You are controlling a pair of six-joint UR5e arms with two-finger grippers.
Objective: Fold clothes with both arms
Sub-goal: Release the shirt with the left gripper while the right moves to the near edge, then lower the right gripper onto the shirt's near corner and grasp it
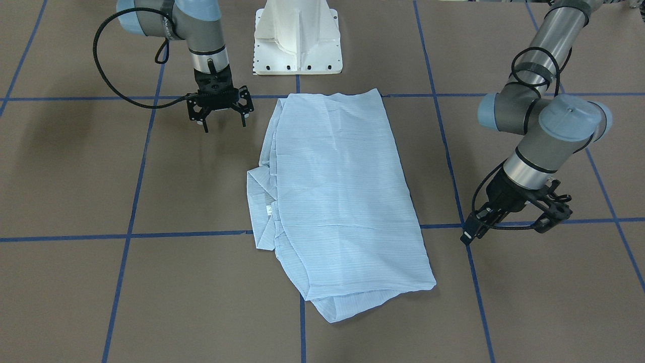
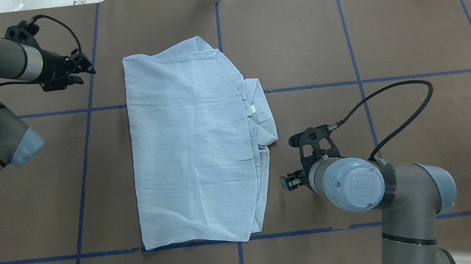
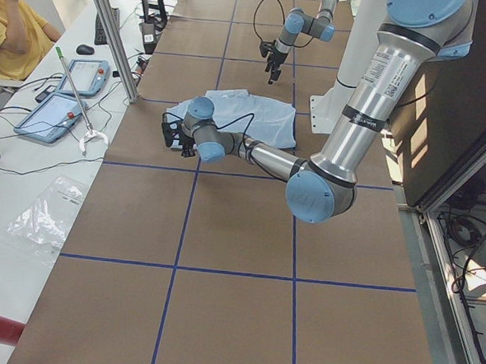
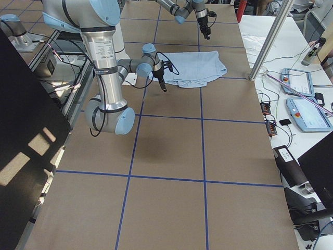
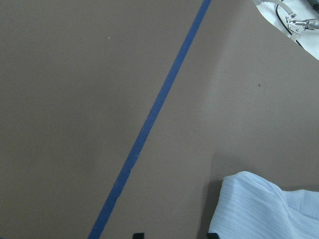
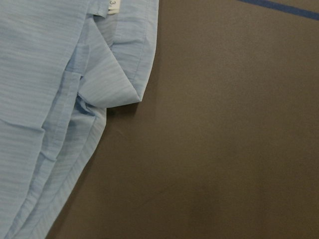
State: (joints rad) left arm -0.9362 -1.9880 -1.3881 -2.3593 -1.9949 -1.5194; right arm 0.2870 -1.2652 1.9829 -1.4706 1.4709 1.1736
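The light-blue striped shirt (image 1: 342,201) lies folded into a long rectangle in the middle of the table (image 2: 189,154). Its collar and white neck label (image 2: 252,109) stick out on the side toward my right arm. My right gripper (image 1: 224,123) is open and empty. It points down beside the shirt's collar-side edge, near the base, and is mostly hidden under the wrist in the overhead view (image 2: 288,182). The right wrist view shows the collar fold (image 6: 114,84). My left gripper (image 2: 87,71) is open and empty, just off the shirt's far corner (image 5: 264,209).
The white pedestal base (image 1: 297,40) stands at the table's near edge behind the shirt. Blue tape lines (image 2: 87,134) grid the brown table top. A side bench with tablets (image 3: 53,113) and a seated person (image 3: 17,28) lies past the far edge.
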